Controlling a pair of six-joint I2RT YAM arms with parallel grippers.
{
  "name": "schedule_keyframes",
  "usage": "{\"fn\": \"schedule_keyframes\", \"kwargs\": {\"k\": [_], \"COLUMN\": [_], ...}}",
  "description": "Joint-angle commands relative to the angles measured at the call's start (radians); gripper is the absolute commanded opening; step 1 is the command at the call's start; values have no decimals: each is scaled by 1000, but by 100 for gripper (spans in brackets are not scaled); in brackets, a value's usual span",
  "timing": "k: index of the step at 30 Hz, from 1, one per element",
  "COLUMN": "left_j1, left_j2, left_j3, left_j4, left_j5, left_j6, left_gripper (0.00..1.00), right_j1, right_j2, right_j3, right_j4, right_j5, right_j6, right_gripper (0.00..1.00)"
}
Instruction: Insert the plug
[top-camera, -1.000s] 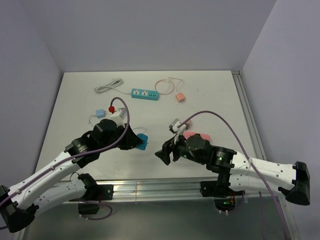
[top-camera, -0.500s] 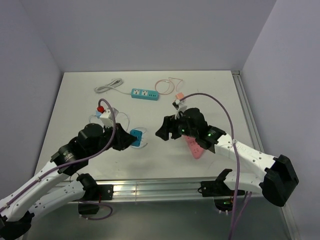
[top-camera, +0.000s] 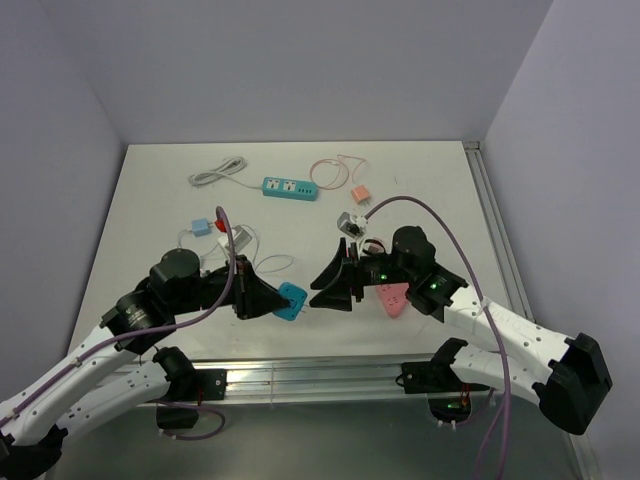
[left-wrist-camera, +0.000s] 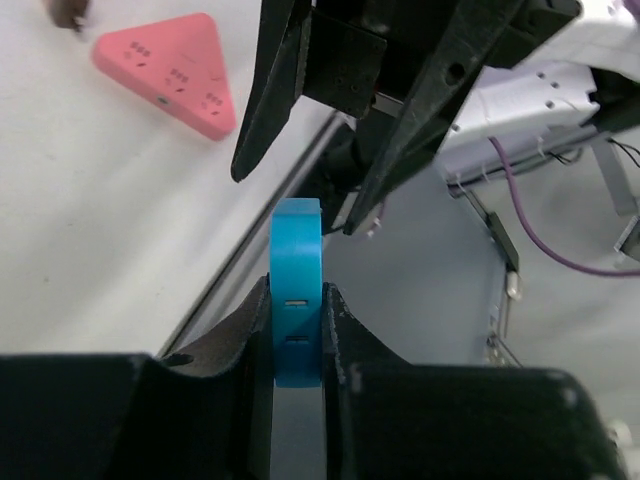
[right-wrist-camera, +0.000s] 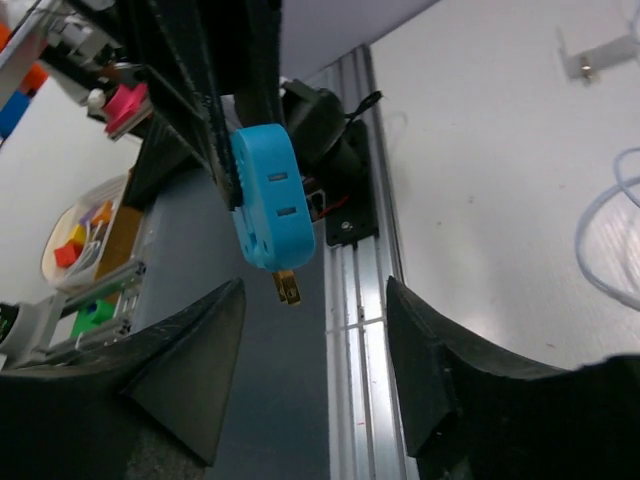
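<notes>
- Two flat brass prongs (right-wrist-camera: 288, 287) are seen at one end of the blue plug (right-wrist-camera: 268, 198). Its body is a light blue rounded block with two small slots on its narrow side.
- From the left wrist view the plug is seen edge-on, as a narrow blue slab.
- The plug is clamped across its broad faces by the left gripper (top-camera: 276, 300), whose jaws are closed tight on it.
- It is held off the table near the near edge, at the middle, with the prongs pointed toward the right gripper.
- The right gripper (top-camera: 320, 290) is set just right of the plug and faces it. Its jaws are spread wide and nothing is held; contact with the plug cannot be told.
- A pink triangular socket block (top-camera: 393, 297) lies flat on the table, just right of the right gripper.
- A white table (top-camera: 440, 190) serves as the surface, edged on its near side by an aluminium rail (top-camera: 300, 375).
- At the far side a teal power strip (top-camera: 290, 188) lies beside a coiled white cable (top-camera: 218, 172), with a small salmon plug (top-camera: 360, 195) and its thin cord to the right.
- A small blue adapter (top-camera: 203, 224) lies toward the left.
- Plain pale grey walls (top-camera: 300, 60) enclose the table on three sides.
</notes>
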Motion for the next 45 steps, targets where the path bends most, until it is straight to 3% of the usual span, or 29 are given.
{"fn": "schedule_keyframes", "kwargs": {"k": [1, 9, 15, 17, 18, 21, 22, 24, 25, 28, 30, 32, 41, 45], "left_j1": [0, 0, 0, 0, 0, 0, -1, 0, -1, 0, 0, -1, 0, 0], "left_j2": [4, 16, 40, 48, 50, 50, 51, 51, 53, 71, 86, 109, 128, 137], "left_j3": [-2, -11, -15, -10, -7, -4, -1, 1, 1, 2, 8, 22, 22, 22], "left_j4": [80, 105, 143, 140, 137, 122, 114, 119, 123, 131, 128, 110, 100, 93], "left_j5": [120, 146, 178, 188, 192, 177, 172, 172, 177, 206, 220, 224, 257, 252], "left_j6": [28, 28, 27, 33, 40, 56, 57, 59, 57, 68, 77, 86, 102, 108], "left_gripper": [0, 0, 0, 0, 0, 1, 20, 37, 51, 60, 57, 45, 46, 39], "right_j1": [1, 1, 37, 38, 41, 46, 47, 50, 58, 66, 66, 69, 84, 87], "right_j2": [-20, 37, 72, 80, 86, 81, 77, 71, 64, 57, 60, 66, 113, 120], "right_j3": [62, 81, 137, 142, 151, 153, 151, 159, 162, 174, 188, 189, 205, 214], "right_j4": [70, 167, 119, 122, 112, 107, 116, 96, 93, 69, 50, 56, 16, 21], "right_j5": [-117, -217, -231, -228, -231, -217, -212, -188, -185, -160, -154, -159, -142, -143], "right_j6": [8, 112, 95, 110, 112, 130, 147, 150, 159, 164, 158, 164, 146, 147], "right_gripper": [64, 50, 39, 17, 0, 0, 0, 0, 0, 0, 0, 0, 0, 0]}}
